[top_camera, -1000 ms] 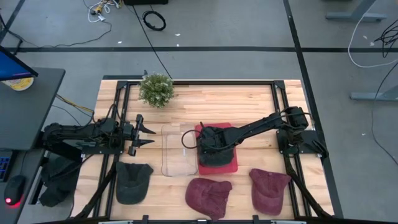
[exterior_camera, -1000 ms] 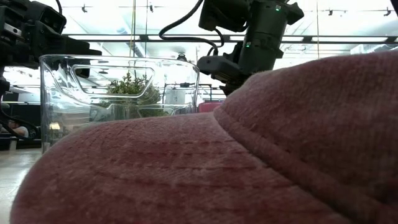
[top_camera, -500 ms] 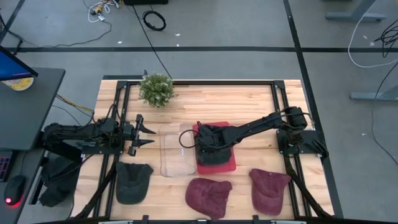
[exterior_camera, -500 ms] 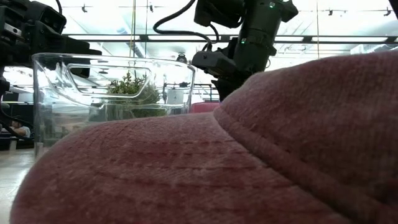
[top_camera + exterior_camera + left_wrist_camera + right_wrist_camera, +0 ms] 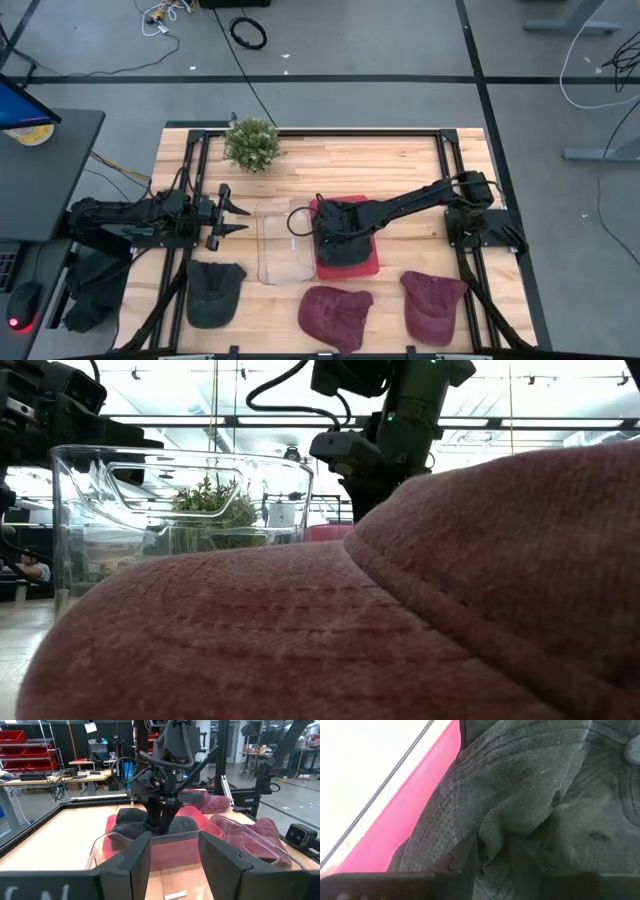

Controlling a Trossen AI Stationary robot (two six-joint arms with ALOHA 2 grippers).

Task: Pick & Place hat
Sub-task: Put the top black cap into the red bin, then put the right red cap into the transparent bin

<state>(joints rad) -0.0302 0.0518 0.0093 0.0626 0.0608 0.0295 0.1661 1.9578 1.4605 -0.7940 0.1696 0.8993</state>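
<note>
Right up against the low camera sits a maroon cap, filling most of that view, one of three hats lined up along the table's near edge. From above, that row reads clearly: a dark grey cap on the left, the maroon cap in the middle, and a second maroon cap to the right, all lying loose on the wooden table and not yet handled, by the look of it.

Moving back, the clear plastic bin stands empty mid-table, just beside the red tray. On that tray lies a dark grey hat, and here is the action: the right gripper is down on it, its fingers pressed into the crumpled fabric with a fold bunched between them. That looks like a release, and the cloth is not lifted clear of the tray in any view.

So my read is that the job is early: a release is underway, nothing has reached the bin, and three more caps wait in front.

Off to the left side the left gripper waits above the table edge, fingers partly open, pointing toward the bin.

Farthest back, a small potted plant sits near the table's far edge, well clear of the work.
</note>
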